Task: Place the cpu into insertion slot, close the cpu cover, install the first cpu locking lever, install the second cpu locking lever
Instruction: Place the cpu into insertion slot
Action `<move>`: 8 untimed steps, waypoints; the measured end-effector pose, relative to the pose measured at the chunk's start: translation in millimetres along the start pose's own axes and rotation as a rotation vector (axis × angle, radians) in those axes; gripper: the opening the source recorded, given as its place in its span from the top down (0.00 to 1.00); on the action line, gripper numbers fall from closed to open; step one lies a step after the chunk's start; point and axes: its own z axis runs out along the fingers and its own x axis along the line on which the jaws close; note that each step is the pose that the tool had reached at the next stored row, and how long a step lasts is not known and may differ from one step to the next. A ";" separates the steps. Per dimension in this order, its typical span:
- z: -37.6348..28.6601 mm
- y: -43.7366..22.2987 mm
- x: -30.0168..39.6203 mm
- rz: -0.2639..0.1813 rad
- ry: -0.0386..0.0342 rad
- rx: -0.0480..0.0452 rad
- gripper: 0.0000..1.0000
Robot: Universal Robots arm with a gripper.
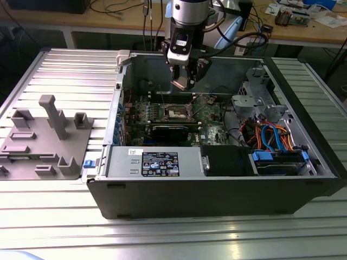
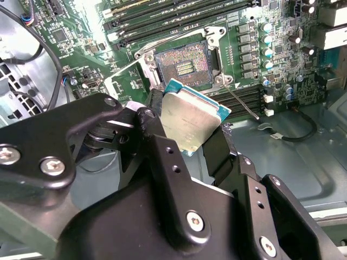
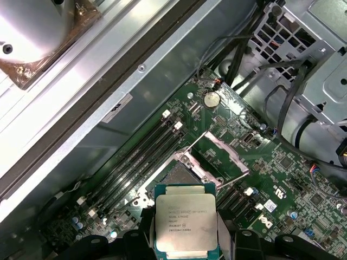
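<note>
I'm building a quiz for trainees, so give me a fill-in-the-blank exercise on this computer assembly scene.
The gripper is shut on the ____.
The insertion slot is ____, with no chip in it.
The cpu cover stands ____, not closed.
Missing words: cpu; empty; open.

Robotics laboratory or electronics workshop. A ribbed, silver aluminium-profile table carries an open black desktop computer case with its green circuit board exposed. Beside the case lies a grey plastic fixture plate with upright posts. A silver-and-black robot arm reaches over the case. Behind stands a long wooden workbench strewn with black cables and small electronic parts.
</note>
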 end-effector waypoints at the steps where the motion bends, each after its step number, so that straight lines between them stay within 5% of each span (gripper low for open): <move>1: 0.0 0.0 0.0 0.001 0.0000 0.0000 0.46; 8: 0.2 0.0 0.0 0.004 -0.0002 -0.0001 0.46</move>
